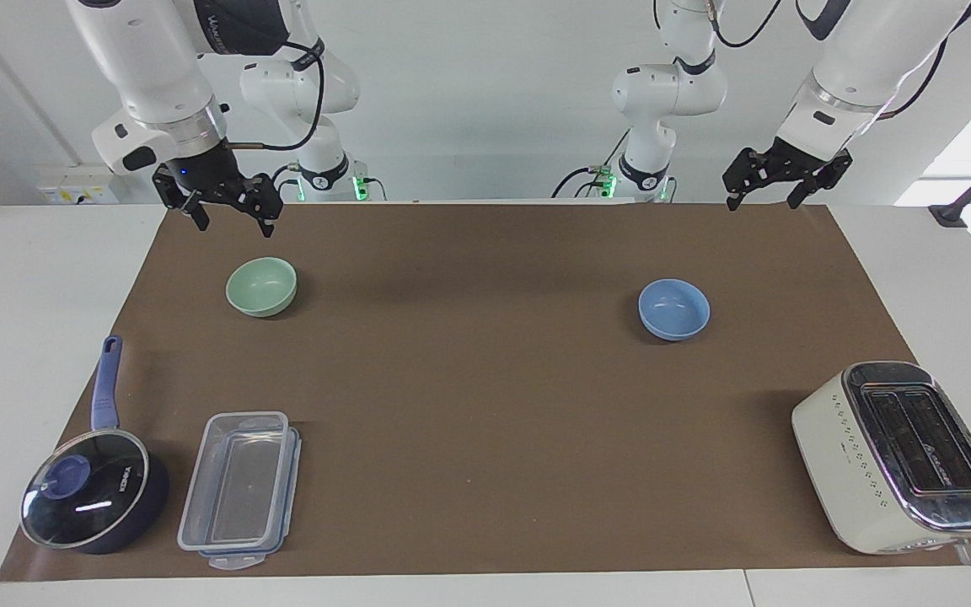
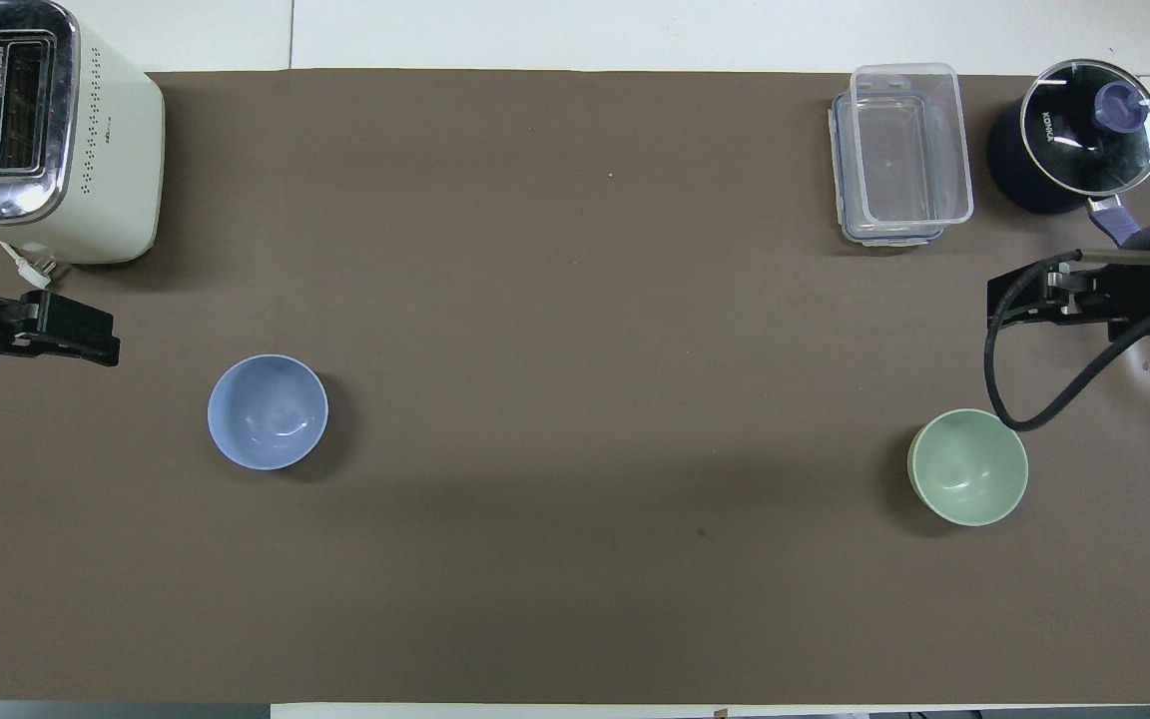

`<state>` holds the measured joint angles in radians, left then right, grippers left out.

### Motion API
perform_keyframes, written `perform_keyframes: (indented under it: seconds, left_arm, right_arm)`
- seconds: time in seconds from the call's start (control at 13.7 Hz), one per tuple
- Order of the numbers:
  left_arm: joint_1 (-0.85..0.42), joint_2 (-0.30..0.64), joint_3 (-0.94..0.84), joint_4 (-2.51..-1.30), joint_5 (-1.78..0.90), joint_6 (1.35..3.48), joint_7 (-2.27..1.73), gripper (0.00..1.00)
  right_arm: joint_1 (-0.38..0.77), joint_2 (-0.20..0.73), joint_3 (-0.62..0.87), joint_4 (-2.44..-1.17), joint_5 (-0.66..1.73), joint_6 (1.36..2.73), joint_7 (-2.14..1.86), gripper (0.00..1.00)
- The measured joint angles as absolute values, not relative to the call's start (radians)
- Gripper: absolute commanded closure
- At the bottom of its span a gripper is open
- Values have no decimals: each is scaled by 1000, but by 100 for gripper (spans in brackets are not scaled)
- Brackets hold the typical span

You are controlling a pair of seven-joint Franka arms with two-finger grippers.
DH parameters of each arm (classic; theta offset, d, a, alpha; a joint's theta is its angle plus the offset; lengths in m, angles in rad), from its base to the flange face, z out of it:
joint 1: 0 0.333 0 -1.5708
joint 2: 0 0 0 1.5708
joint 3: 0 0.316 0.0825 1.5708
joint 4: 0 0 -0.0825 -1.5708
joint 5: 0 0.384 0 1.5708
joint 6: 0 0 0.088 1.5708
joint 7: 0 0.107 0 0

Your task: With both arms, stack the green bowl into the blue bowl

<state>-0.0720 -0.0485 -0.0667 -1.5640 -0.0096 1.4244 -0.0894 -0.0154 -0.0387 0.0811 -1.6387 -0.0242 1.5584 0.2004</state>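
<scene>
Both arms hang raised above the robots' edge of the brown mat, each hand empty. The right hand [image 1: 230, 217], fingers spread apart, hovers over the mat just by the green bowl [image 1: 261, 287]. The left hand [image 1: 762, 196], fingers apart too, hangs over the mat's edge at its own end. The blue bowl [image 1: 673, 309] sits upright on the tabletop, well apart from the green one, toward the left arm's end.

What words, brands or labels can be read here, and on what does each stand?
"KONKA": on the glass lid of the dark blue saucepan.
Lettering on the right arm's upper link: not fully legible.
Small mark on the toaster side: too small to read.
</scene>
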Motion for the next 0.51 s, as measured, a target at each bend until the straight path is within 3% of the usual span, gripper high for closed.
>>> perform_keyframes:
  seconds: [0.51]
  left_arm:
    - [-72, -50, -67, -1574, -10, 1432, -89, 0]
  right_arm:
    - [-25, -49, 74, -1691, -21, 1576, 158, 0]
